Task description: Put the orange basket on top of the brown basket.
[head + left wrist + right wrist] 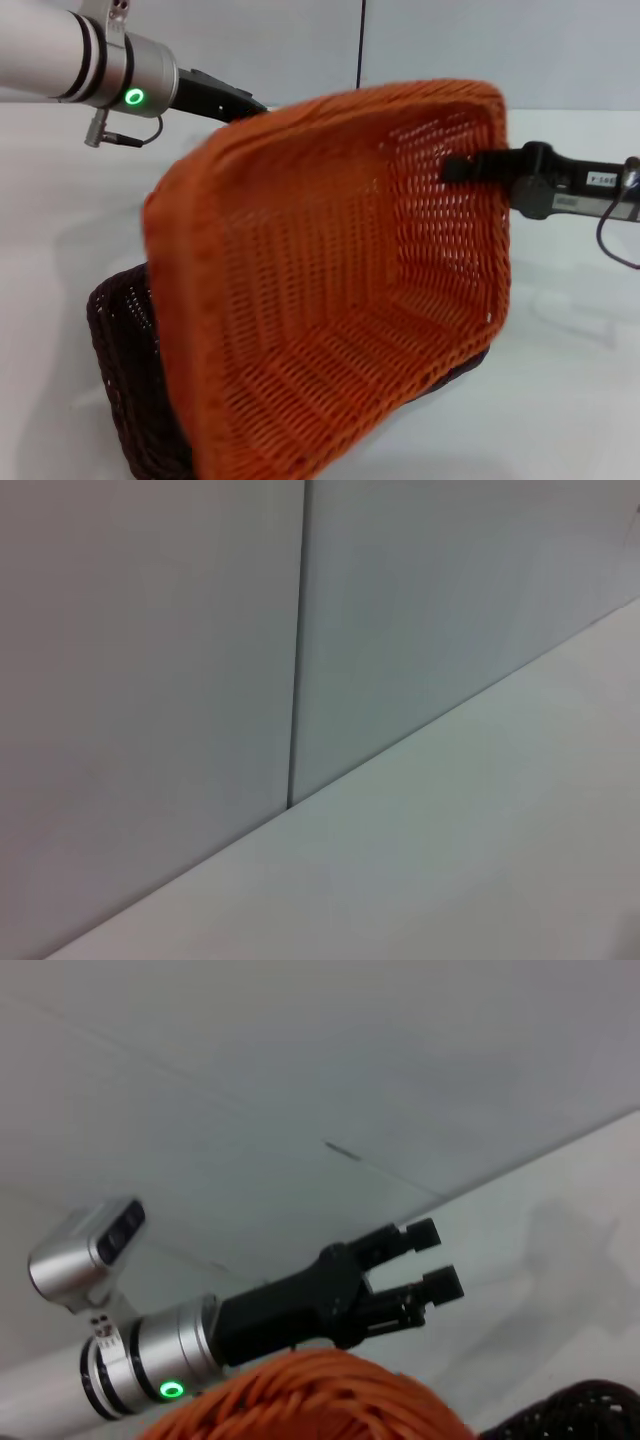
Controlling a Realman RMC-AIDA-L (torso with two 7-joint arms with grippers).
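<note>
The orange basket [330,300] hangs tilted in the air, its open side facing me, over the brown basket [130,370] that rests on the table below it. My right gripper [478,166] is shut on the orange basket's right rim, one finger inside the basket. My left gripper [245,105] is behind the basket's far left corner. In the right wrist view the left gripper [432,1257] is open and empty just above the orange rim [310,1400]. A bit of the brown basket [585,1415] shows there too.
The white table [570,400] lies under both baskets, with a grey wall [300,40] behind it. The left wrist view shows only the wall [150,680] and the table [450,860].
</note>
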